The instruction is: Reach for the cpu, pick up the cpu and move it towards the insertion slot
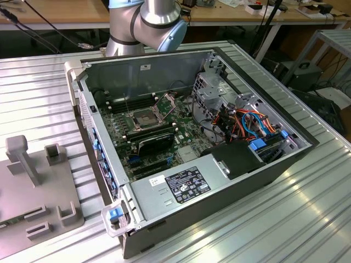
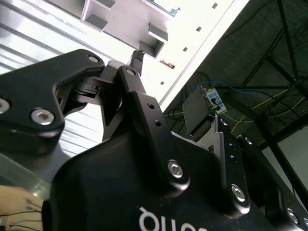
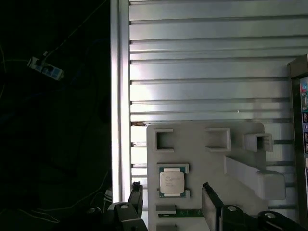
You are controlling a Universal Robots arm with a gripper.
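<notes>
We are in the reach step: nothing is picked up yet. The cpu (image 3: 172, 182) lies flat, pale face up, in its seat on the grey holder (image 3: 192, 159), which rests on the ribbed table (image 3: 202, 72). In the first wrist view the gripper (image 3: 171, 187) hangs over the holder with its fingers (image 3: 136, 197) spread apart and empty, one on each side of the cpu and neither touching it. How high above the holder they stand, we cannot tell. The spread looks a little wider than the cpu, so we judge the line-up good. In the second wrist view the gripper (image 2: 137, 57) points at the holder's (image 2: 120, 19) raised pockets. The slot (image 1: 141, 116) sits on the board inside the open case (image 1: 137, 68), well apart from the holder (image 1: 33, 186), on the exterior view's right of it. Its frame appears open, with the dark centre bare. We judge that the grasp calls for a straight, level descent so both fingers meet the cpu's opposite edges together, clear of the holder's small lips, and a light squeeze, since so thin a part could tilt or slip.
</notes>
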